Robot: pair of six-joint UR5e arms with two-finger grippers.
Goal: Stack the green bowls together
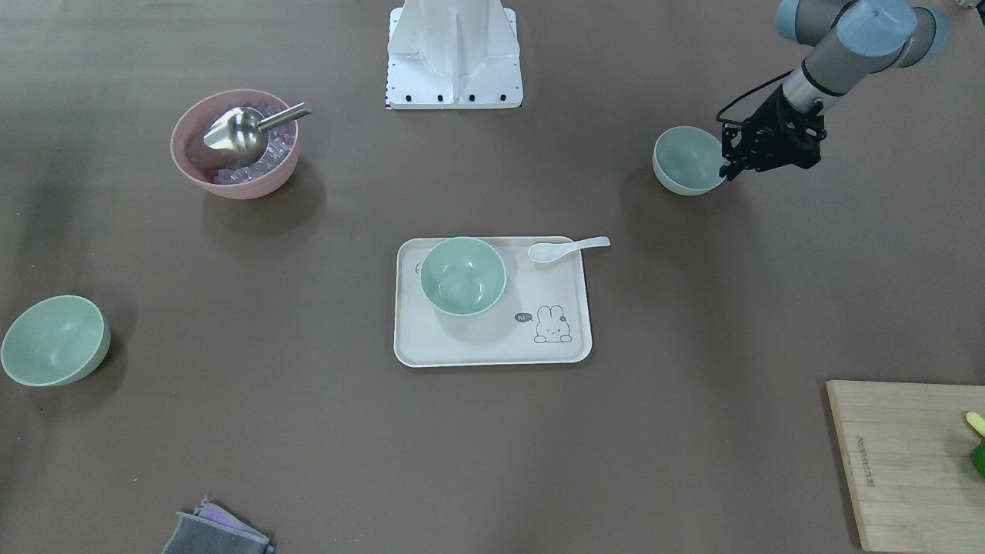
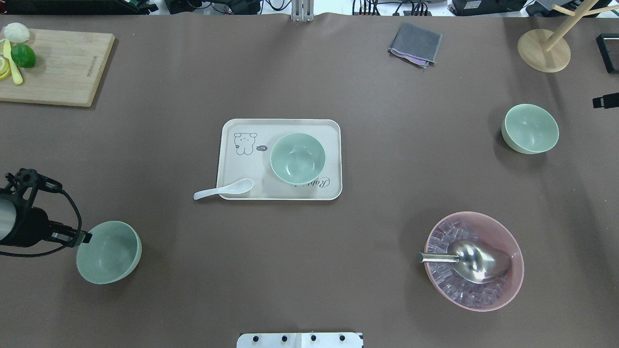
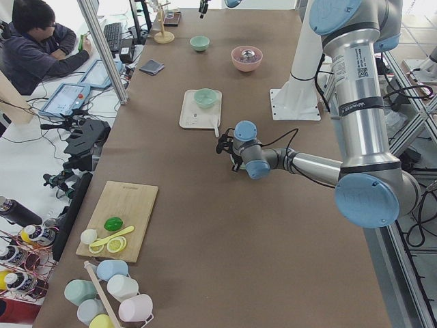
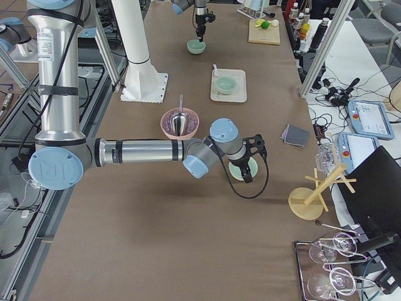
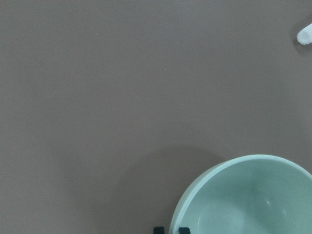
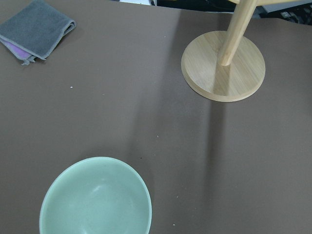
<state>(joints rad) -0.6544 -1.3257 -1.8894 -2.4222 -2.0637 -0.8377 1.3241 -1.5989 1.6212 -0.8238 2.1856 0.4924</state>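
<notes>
Three pale green bowls stand apart. One (image 2: 297,158) sits on the cream tray (image 2: 242,162) at the table's middle. One (image 2: 109,251) is at the near left; my left gripper (image 2: 83,238) is part open around its rim, and in the left wrist view one fingertip (image 5: 158,229) shows outside the bowl's (image 5: 243,200) rim and the other inside. The third bowl (image 2: 529,128) stands at the far right, also in the right wrist view (image 6: 95,200). My right gripper (image 2: 604,101) is above the table beside it; I cannot tell whether it is open.
A pink bowl (image 2: 474,261) with ice and a metal scoop (image 2: 471,261) stands near right. A white spoon (image 2: 222,189) leans on the tray's edge. A cutting board (image 2: 53,67), a grey cloth (image 2: 415,43) and a wooden stand (image 2: 544,50) line the far side.
</notes>
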